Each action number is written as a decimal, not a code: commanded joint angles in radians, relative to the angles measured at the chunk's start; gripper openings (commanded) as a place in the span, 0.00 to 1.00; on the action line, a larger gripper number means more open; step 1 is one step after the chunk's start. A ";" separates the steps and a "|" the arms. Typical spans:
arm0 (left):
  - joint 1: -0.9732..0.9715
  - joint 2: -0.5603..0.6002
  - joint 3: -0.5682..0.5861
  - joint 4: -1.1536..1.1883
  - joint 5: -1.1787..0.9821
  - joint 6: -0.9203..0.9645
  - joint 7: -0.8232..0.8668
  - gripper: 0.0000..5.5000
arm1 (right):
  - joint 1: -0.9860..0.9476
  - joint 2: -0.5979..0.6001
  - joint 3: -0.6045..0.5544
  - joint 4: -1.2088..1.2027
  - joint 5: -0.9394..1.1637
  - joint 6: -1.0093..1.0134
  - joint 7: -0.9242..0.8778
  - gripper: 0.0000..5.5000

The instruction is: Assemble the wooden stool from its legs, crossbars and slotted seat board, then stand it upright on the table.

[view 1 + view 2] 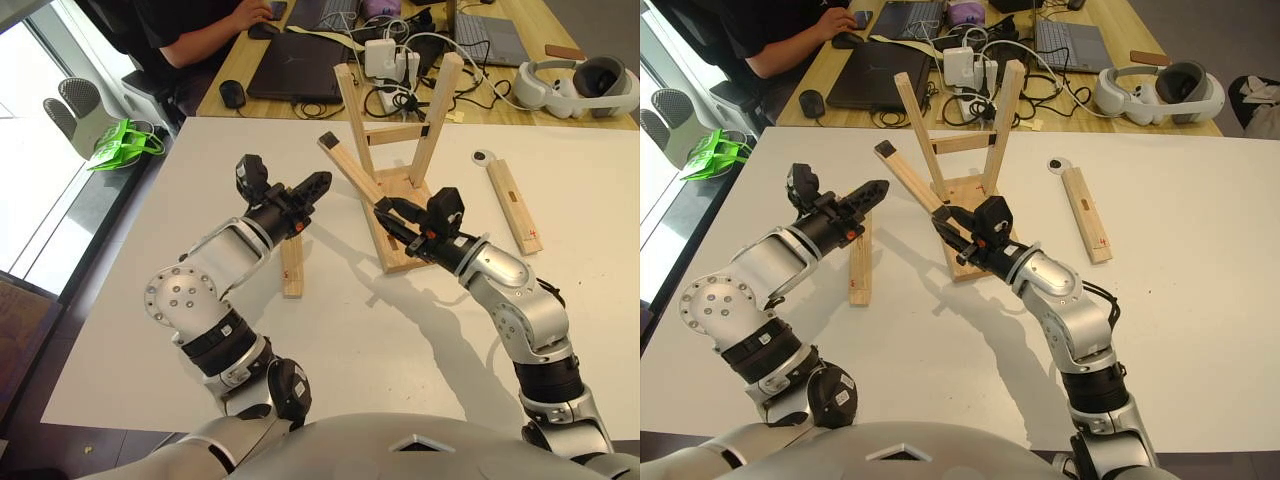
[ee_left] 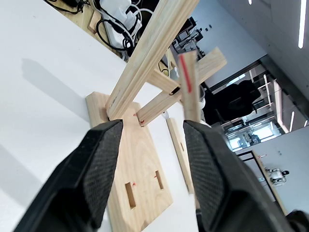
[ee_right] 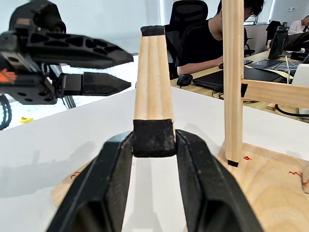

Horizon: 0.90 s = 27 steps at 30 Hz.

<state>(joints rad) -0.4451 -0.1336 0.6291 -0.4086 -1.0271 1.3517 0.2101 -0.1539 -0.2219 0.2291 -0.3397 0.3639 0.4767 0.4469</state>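
Over the white counter (image 1: 580, 200): right tool (image 1: 384, 213) clamped on a tilted pale wooden leg (image 1: 350, 168) at the slotted wooden seat board (image 1: 965, 195); left tool (image 1: 320, 183) apart.

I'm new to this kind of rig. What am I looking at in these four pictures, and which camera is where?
This is a humanoid robot with two arms, each ending in two fingers. The two wide pictures come from cameras in its head, looking down on a white table. The two close ones come from a camera on each wrist. On the table lies a seat board with two legs standing in it, joined by a crossbar. The right fingers are shut on the dark-capped end of a third, tilted leg. The left fingers are open and hold nothing. Two loose wooden pieces lie flat, one under the left arm and one off to the right.
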 commanded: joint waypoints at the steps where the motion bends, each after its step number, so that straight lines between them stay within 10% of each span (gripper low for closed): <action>1: -0.218 -0.241 -0.040 0.044 -0.225 -0.201 0.198 0.42 | -0.006 0.140 0.057 0.035 -0.054 0.021 -0.139 0.23; 11: 0.066 -0.032 -0.431 -0.103 -0.121 -0.316 0.275 0.42 | 0.024 0.228 0.108 0.003 -0.113 0.018 -0.235 0.23; 20: 0.083 0.268 -0.537 -0.176 0.072 -0.311 0.122 0.42 | 0.017 0.111 0.032 -0.171 -0.054 0.174 -0.178 0.23; 27: 0.054 0.239 -0.503 -0.150 0.052 -0.319 0.105 0.42 | 0.030 0.030 0.035 -0.222 -0.043 0.210 -0.120 0.23</action>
<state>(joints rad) -0.3716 0.1311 0.1026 -0.5748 -0.9392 1.0306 0.3060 -0.1214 -0.1776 0.2554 -0.5424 0.3186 0.6805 0.3123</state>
